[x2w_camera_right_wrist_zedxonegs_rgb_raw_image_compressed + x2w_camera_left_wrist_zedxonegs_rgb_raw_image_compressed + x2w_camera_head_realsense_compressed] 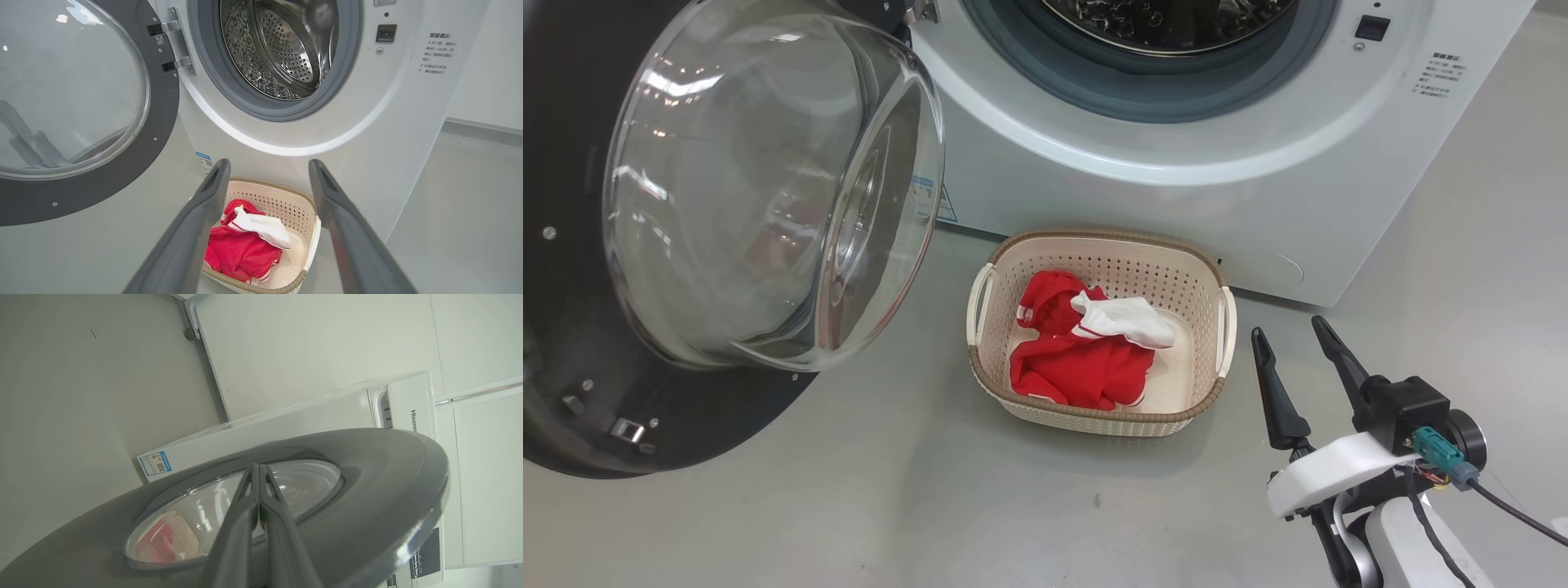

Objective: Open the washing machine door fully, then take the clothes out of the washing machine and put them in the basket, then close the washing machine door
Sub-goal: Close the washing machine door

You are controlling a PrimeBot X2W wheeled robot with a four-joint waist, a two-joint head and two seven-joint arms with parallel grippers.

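Grey floor (849, 506) bears one basket (1131, 272) holding red clothes (1078, 367) and one white cloth (1127, 320).

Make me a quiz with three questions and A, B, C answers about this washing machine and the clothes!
1. Where are the red clothes? A on a chair; B in the basket; C on a table.
2. What colour is the cloth lying on them? A white; B blue; C green.
3. How is the washing machine door? A shut; B swung open; C missing.
Answers: 1 B, the red pile sits inside the cream basket. 2 A, a white piece lies on top. 3 B, the door hangs aside and the steel drum shows.
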